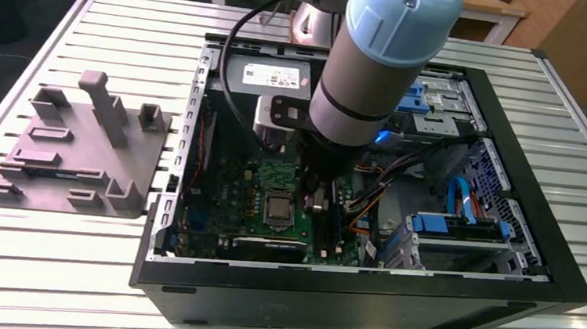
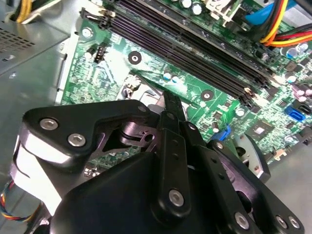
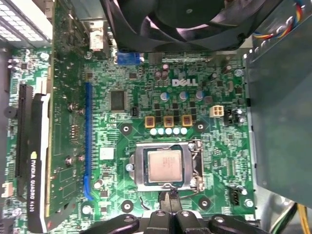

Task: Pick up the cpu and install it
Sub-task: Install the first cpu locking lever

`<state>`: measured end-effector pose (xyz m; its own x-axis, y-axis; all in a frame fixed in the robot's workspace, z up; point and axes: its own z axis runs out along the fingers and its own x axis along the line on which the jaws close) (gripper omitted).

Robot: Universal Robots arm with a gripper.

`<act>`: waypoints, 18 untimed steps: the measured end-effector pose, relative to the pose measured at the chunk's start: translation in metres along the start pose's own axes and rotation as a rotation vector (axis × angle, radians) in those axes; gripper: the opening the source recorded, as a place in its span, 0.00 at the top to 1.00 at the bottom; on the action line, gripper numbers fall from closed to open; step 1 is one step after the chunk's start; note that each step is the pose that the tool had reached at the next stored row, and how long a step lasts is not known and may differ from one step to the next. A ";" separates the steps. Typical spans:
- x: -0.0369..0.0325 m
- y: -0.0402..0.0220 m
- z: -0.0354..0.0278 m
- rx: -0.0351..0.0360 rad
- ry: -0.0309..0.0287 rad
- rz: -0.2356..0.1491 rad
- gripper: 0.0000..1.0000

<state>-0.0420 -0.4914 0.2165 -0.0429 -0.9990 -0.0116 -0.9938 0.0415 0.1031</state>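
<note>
Claw sits nearest the lens in both wrist views: black linkage and fingers drawn together to a narrow tip, nothing visible between them. Tip hangs just past one edge of the socket, low over the motherboard; can't tell if it touches the board.

Cpu lies flat in its socket on the board, silver top up, metal frame around it, approx. square to the frame. Claw tip is just beside it, not on it. In the exterior view the cpu shows as a pale square mid-board, next to the arm's lower end.

Further out in the first wrist view: graphics card standing along one side of the board, long blue slot between card and socket, black fan at the far end, gray metal box on the opposite side. Second wrist view shows dark memory slots beyond the claw, w/ red/yellow wires past them.

Exterior view: arm reaches down into the open pc case, which lies on a slatted metal counter. Gray fixture block w/ upright posts sits on the counter at the exterior view's left, apart from the case.
</note>
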 end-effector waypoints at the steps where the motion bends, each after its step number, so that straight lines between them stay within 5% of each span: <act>1: 0.0000 0.0000 0.0003 0.0003 0.0075 0.001 0.90; 3: 0.0001 -0.0001 0.0012 0.0010 0.0225 0.002 0.90; 5: 0.0001 -0.0004 0.0031 0.0012 0.0291 0.003 0.90; 18: 0.0018 -0.0013 0.0114 0.0015 0.0343 -0.003 0.90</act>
<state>-0.0420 -0.4930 0.2050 -0.0366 -0.9991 0.0222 -0.9941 0.0387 0.1016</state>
